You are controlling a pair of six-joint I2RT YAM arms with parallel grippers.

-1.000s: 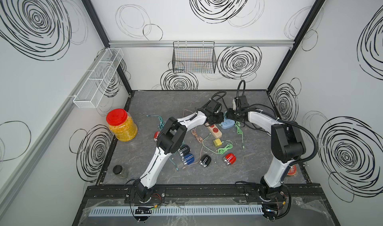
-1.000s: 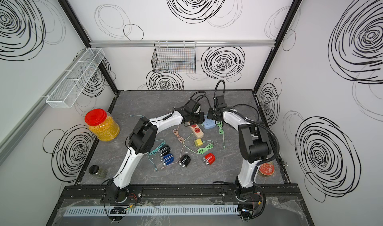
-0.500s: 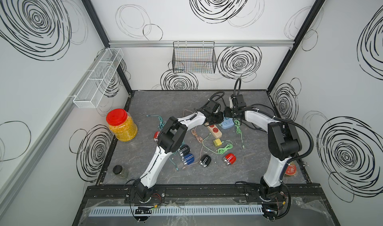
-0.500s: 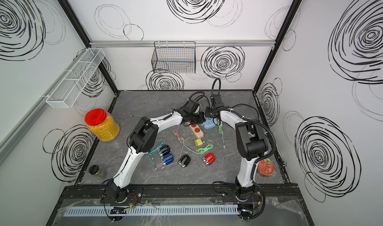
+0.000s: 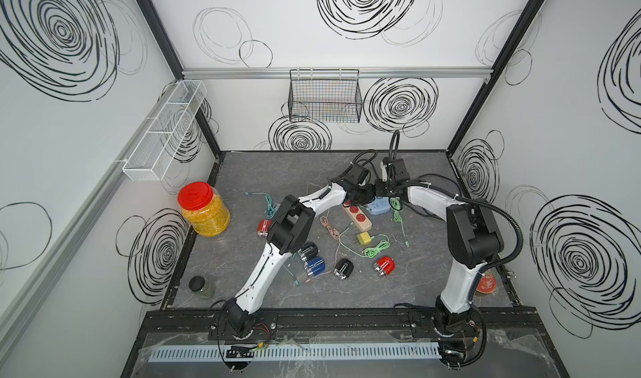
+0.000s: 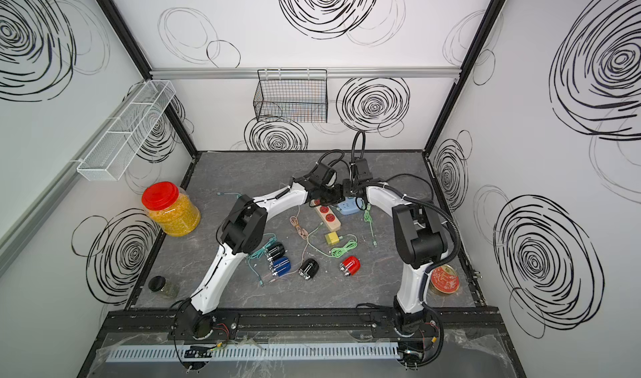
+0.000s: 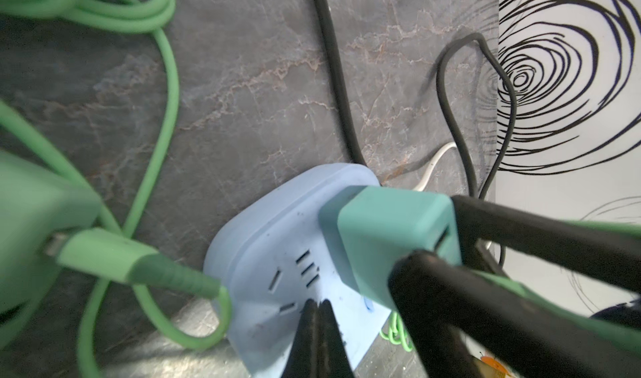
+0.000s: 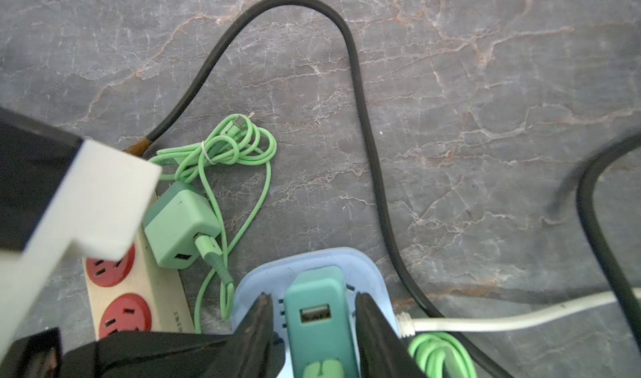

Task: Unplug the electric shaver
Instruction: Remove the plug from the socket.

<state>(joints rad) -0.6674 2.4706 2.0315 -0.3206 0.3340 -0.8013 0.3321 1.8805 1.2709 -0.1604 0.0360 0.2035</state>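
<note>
A teal charger (image 8: 319,300) stands plugged into the light blue power strip (image 5: 379,206) at mid-table. A green cable leaves the charger. My right gripper (image 8: 312,294) is open and straddles it, one finger on each side with a small gap. My left gripper (image 7: 317,303) is shut with nothing in it, its tips pressed on the blue strip's face (image 7: 270,255) beside the charger (image 7: 388,227). Small barrel-shaped electric shavers lie nearer the front: blue (image 5: 314,265), black (image 5: 343,268) and red (image 5: 384,265). I cannot tell which cable runs to which shaver.
A beige strip with red sockets (image 8: 131,310) lies beside the blue one, carrying a light green adapter (image 8: 180,223). Loose green cables, a thick black cable (image 8: 360,116) and a white cord (image 8: 520,319) surround it. A yellow adapter (image 5: 363,238) and a red-lidded jar (image 5: 204,209) stand further off.
My right arm has shifted slightly left over the blue strip and its jaws have narrowed a little. The left arm has stayed put.
</note>
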